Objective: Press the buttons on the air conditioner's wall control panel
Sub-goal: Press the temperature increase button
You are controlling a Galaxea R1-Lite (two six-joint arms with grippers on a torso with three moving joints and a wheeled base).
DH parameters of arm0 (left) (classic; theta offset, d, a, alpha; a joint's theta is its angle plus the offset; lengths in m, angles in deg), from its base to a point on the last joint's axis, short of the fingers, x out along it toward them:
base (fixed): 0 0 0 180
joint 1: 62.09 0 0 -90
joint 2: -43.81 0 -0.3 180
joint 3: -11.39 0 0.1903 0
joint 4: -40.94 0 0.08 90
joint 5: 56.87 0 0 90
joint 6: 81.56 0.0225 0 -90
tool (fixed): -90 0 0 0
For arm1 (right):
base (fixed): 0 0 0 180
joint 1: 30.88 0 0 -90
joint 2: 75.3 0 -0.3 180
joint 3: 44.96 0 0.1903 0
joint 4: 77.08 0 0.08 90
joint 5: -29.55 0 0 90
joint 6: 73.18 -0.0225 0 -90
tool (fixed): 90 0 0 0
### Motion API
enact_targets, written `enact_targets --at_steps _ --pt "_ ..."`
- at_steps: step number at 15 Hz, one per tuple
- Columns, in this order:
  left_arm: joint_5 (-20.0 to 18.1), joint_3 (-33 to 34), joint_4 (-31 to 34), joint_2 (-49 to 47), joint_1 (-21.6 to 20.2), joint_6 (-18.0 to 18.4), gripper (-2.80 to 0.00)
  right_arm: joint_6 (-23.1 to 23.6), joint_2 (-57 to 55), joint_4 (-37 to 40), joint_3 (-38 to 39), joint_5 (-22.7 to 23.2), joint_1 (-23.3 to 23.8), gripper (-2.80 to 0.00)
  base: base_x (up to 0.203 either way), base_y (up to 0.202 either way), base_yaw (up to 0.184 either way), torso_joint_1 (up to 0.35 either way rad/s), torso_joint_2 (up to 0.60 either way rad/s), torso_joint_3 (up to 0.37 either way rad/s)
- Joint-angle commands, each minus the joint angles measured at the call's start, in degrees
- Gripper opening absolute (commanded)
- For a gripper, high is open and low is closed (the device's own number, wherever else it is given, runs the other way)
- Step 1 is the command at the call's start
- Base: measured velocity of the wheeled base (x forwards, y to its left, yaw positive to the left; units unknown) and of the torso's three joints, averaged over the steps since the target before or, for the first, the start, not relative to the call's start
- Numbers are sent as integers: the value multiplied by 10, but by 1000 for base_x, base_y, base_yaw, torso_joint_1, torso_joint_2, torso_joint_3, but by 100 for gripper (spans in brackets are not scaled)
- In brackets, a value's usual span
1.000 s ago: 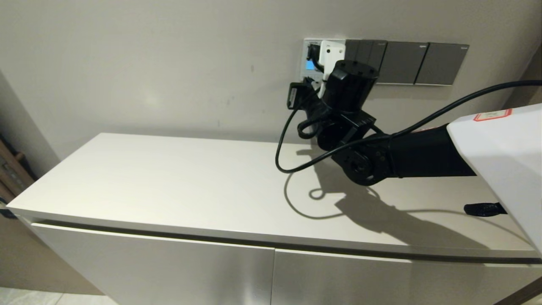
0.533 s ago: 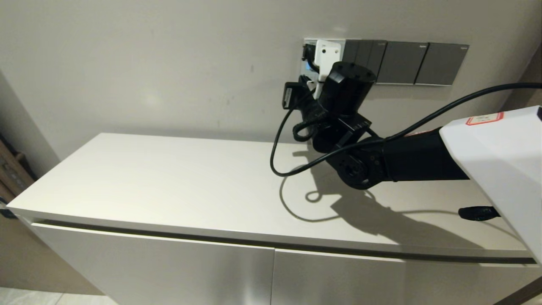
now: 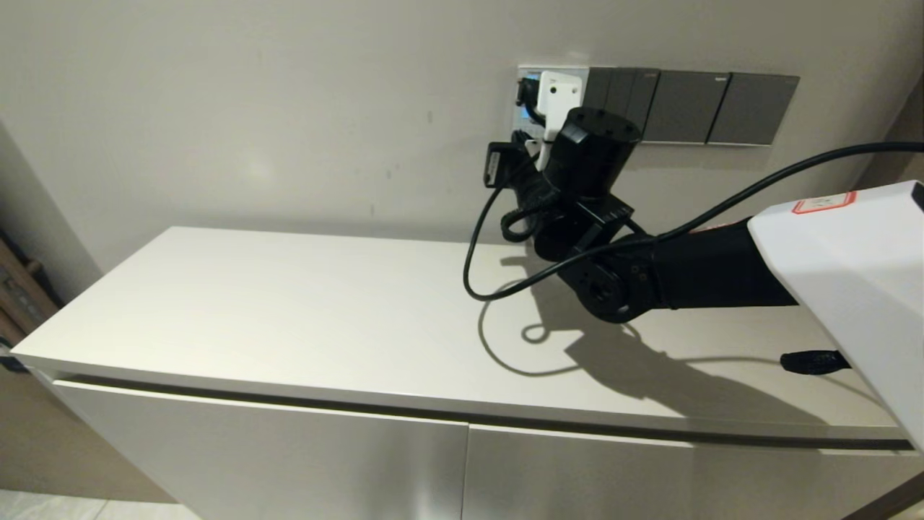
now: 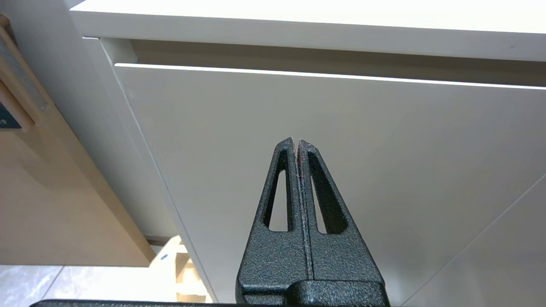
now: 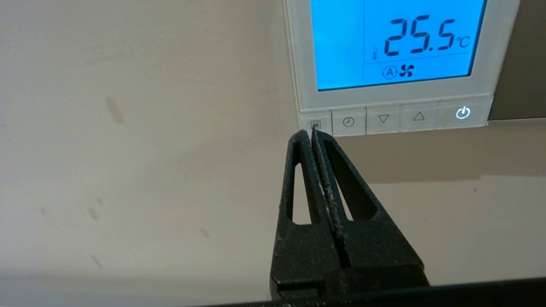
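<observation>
Beige wall above bench's (image 3: 289,310) far-right edge: right pincer (image 5: 312,133), closed, tips at AC panel's (image 5: 294,64) end button (image 5: 316,124); others (image 5: 401,118) prob. left. Left pincer (image 4: 296,143) closed, idle.

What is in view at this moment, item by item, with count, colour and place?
Control panel: one, white, screen lit blue, on the wall.
Buttons: five, pale grey, in a row under the screen.
Switch plates: dark grey, on the wall beside the panel; count unclear.
Cabinet: one, white, below the panel.
Right gripper: black, shut, tips at the endmost button.
Left gripper: black, shut, parked low before the cabinet front.
</observation>
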Motion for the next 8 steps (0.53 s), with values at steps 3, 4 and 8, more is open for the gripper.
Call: enact_targets --at_steps 3,4,8 --pt "0 0 0 -1 0 0 -280 1 -5 -3 -9 0 2 -280 0 0 0 0 0 0" --pt "0 0 0 0 0 0 -280 1 -7 -2 -11 1 3 -280 0 0 0 0 0 0" --pt "0 0 0 0 0 0 -280 2 -15 -1 -26 1 4 -280 0 0 0 0 0 0"
